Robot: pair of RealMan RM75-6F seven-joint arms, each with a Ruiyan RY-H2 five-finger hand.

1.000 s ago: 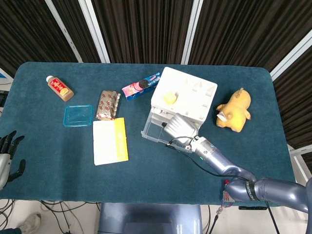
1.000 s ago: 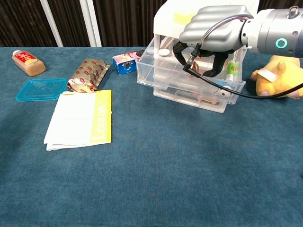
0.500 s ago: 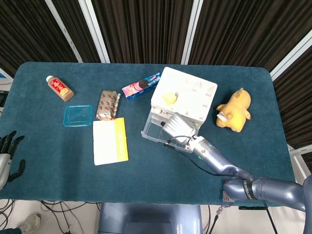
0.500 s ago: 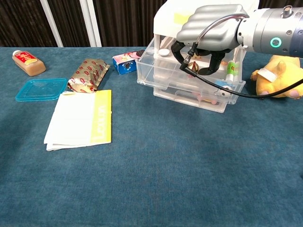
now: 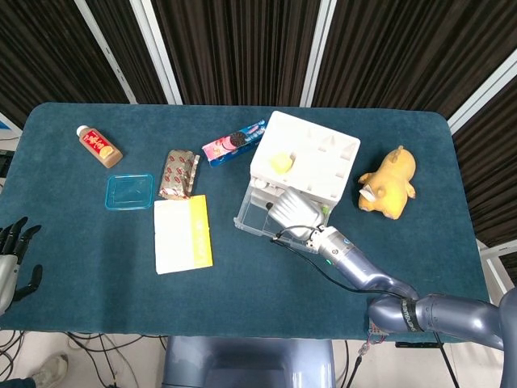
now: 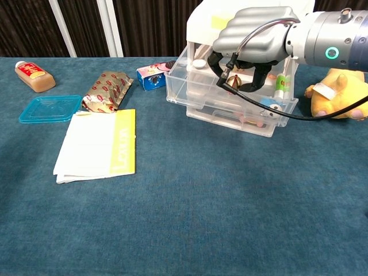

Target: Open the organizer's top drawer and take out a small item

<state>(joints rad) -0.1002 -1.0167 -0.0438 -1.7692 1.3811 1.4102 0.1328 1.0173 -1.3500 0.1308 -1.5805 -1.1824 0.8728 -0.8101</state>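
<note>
The white organizer (image 5: 311, 158) stands right of the table's middle, with its clear top drawer (image 6: 230, 99) pulled out toward me. My right hand (image 6: 253, 34) hangs over the open drawer with its fingers curled down inside. Between the fingertips shows a small golden-brown item (image 6: 233, 83), pinched just above the drawer's floor. A white round cap (image 6: 198, 64) and a green-labelled tube (image 6: 280, 82) also lie in the drawer. In the head view the right hand (image 5: 295, 212) hides most of the drawer. My left hand (image 5: 12, 259) stays over the table's left end, fingers apart and holding nothing.
A yellow plush toy (image 5: 389, 182) sits right of the organizer. Left of it lie a cookie pack (image 5: 233, 142), a brown wrapper (image 5: 179, 174), a blue lid (image 5: 129, 191), a white-and-yellow booklet (image 5: 182, 234) and a small bottle (image 5: 98, 145).
The right hand has shifted slightly left over the drawer and its fingers have closed in; the small golden-brown item now shows between the fingertips. The left hand has not moved.
</note>
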